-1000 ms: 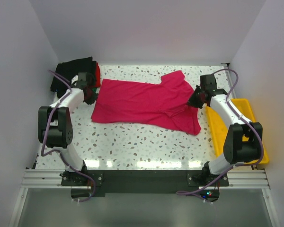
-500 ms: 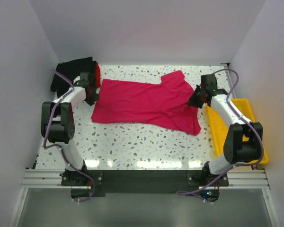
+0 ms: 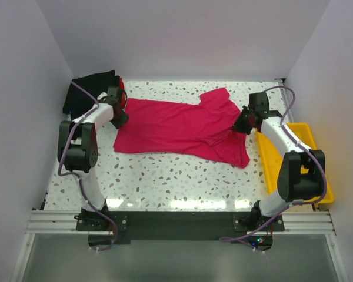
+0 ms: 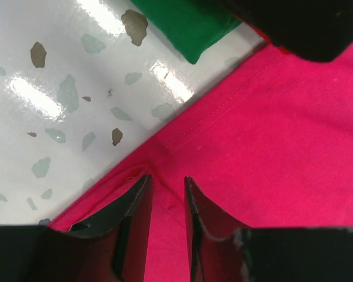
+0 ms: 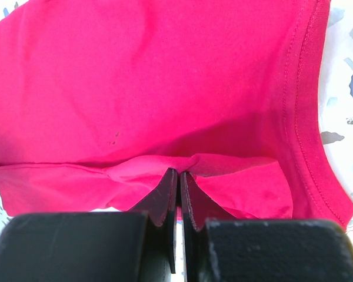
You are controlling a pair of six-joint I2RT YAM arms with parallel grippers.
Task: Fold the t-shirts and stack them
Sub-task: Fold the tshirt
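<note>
A magenta-pink t-shirt (image 3: 176, 126) lies spread out and rumpled across the middle of the table. My left gripper (image 3: 120, 119) sits on the middle of its left edge. In the left wrist view the gripper (image 4: 166, 179) is slightly open, with the fingertips resting on the pink cloth (image 4: 270, 147) just inside the hem. My right gripper (image 3: 241, 125) is at the shirt's right edge. In the right wrist view it (image 5: 179, 172) is shut on a raised fold of the pink cloth (image 5: 165, 76). Folded shirts are stacked at the back left: black (image 3: 91, 88) on top, a red edge (image 3: 122, 89), and green (image 4: 191, 23).
A yellow plastic tray (image 3: 304, 134) stands along the table's right edge under my right arm. White walls close in the left, back and right sides. The speckled tabletop (image 3: 165, 176) shows in front of the shirt.
My left gripper has moved a little right and back, from beside the shirt's left edge onto the middle of that edge, and the left elbow has swung back. The right arm has not moved.
</note>
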